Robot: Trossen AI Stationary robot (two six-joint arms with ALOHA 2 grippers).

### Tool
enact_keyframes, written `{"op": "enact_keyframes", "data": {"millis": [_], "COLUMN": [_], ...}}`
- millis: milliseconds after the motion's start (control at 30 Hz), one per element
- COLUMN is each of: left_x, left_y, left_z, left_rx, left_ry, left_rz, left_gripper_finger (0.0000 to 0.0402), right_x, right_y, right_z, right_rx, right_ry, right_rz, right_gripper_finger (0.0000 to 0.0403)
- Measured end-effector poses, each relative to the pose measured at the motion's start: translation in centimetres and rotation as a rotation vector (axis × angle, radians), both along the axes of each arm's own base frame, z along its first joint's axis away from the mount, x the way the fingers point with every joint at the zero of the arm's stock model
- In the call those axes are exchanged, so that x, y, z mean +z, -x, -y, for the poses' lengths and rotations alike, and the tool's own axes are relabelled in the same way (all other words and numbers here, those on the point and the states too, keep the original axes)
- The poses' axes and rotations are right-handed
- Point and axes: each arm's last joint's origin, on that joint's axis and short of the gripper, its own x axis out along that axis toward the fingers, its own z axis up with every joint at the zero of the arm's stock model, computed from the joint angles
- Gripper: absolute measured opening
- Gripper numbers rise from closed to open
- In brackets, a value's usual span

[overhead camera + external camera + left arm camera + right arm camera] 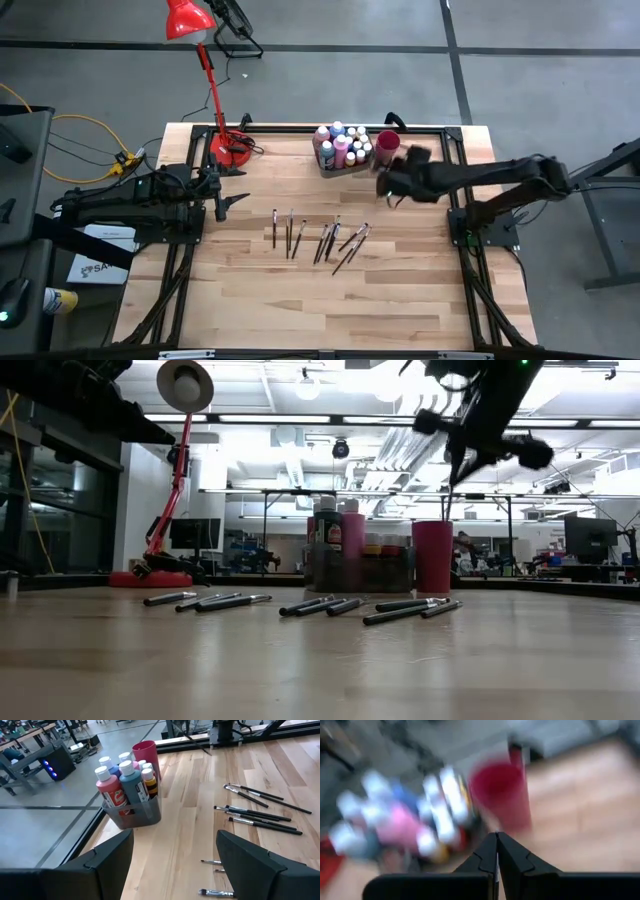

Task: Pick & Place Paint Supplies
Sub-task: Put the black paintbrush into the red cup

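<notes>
Bright overhead light, right wrist view blurred

The left gripper shows two dark fingers spread wide apart with nothing between them, above the wooden table. A grey bin stands near the table edge and holds the paint bottles upright: one red with a white cap, one blue with a white cap, others behind. A red cup stands just behind the bin, touching or nearly touching it. Paintbrushes lie flat on the table, well apart from the bin. Three more brush tips lie close to the gripper.
</notes>
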Motion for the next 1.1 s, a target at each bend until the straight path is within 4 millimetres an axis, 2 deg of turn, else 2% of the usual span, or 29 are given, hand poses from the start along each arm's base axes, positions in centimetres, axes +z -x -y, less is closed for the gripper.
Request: {"op": "enact_keyframes", "data": {"millis": [200, 367, 467, 600, 833, 1100], "left_x": [0.0, 0.0, 0.0, 0.0, 0.0, 0.0], "left_y": [0.0, 0.0, 0.0, 0.0, 0.0, 0.0], "left_z": [0.0, 0.0, 0.0, 0.0, 0.0, 0.0], "left_rx": [0.001, 0.002, 0.002, 0.002, 0.007, 0.012], "left_ry": [0.003, 0.005, 0.006, 0.005, 0.020, 0.022], "left_rz": [0.001, 0.003, 0.003, 0.003, 0.008, 0.009], "left_gripper_finger": [0.0277, 0.0277, 0.0277, 0.0277, 0.0277, 0.0277], "right_x": [3.6, 5.9, 6.6, 5.9, 3.1, 0.4], "right_y": [1.0, 0.3, -0.2, -0.4, -1.6, -3.1], "right_z": [3.0, 5.6, 7.3, 9.1, 11.1, 11.7], "right_rx": [-0.028, -0.003, 0.030, 0.047, 0.083, 0.110], "right_ry": [0.284, 0.438, 0.487, 0.471, 0.396, 0.353], "right_rz": [-0.036, -0.139, -0.203, -0.276, -0.359, -0.442], "right_gripper_finger": [0.0004, 0.0004, 0.0004, 0.0004, 0.0004, 0.0004]}}
